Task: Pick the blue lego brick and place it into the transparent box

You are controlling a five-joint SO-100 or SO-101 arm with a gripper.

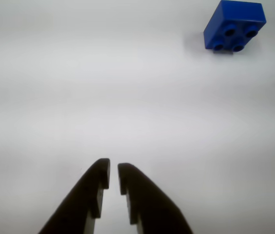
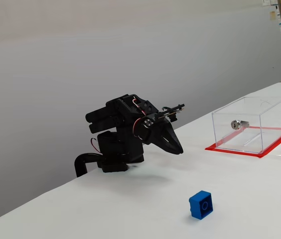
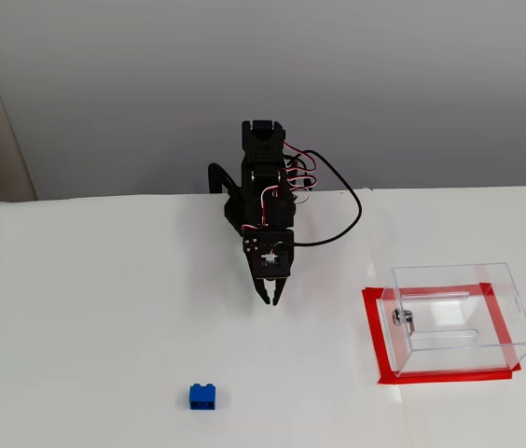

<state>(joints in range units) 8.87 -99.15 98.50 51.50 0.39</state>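
Wrist view gives me the blue lego brick (image 1: 234, 27) at one o'clock, studs facing the camera (its long axis isn't clear), beyond my nearly clenched, empty gripper (image 1: 113, 168); only the fixed views show the transparent box (image 3: 459, 317).

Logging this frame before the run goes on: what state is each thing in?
Gripper: nearly shut, holding nothing, above the table, apart from the brick.
Blue brick: lying on its side on the table, studs sideways, untouched.
Transparent box: on its red base, holding no brick.
Lock: mounted on a box wall.
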